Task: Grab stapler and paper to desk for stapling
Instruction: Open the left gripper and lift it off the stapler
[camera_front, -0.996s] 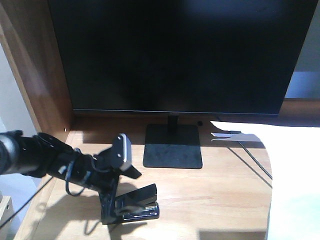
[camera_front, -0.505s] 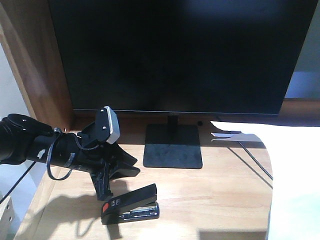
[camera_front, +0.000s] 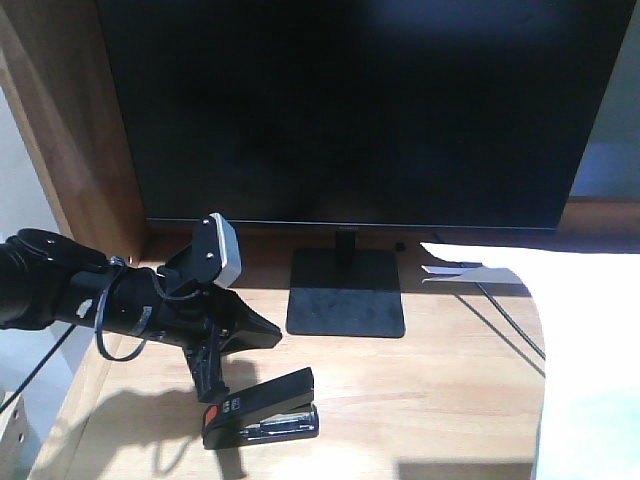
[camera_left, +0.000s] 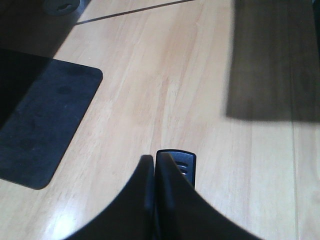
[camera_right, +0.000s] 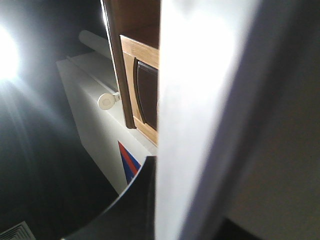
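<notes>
The black stapler (camera_front: 262, 410), orange-red patch at its left end, lies on the light wood desk (camera_front: 430, 380) near the front left. My left gripper (camera_front: 268, 333) hovers just above and behind it, apart from it. In the left wrist view the left gripper (camera_left: 154, 161) is shut on nothing, and the stapler's black end (camera_left: 184, 164) peeks out past the fingers. The right gripper (camera_right: 159, 167) is shut on the white paper (camera_right: 200, 100), which runs up the right wrist view. The paper (camera_front: 590, 350) fills the right of the front view, overexposed, with the right gripper out of that view.
A big black monitor (camera_front: 350, 110) stands at the back, its flat base (camera_front: 347, 292) right of my left arm. A dark cable (camera_front: 505, 315) crosses the desk at the right. A darker wooden side panel (camera_front: 70, 150) walls the left.
A second ago my left gripper was down on the stapler. It has let go and risen up and back, leaving the stapler lying on the desk. The paper has not moved.
</notes>
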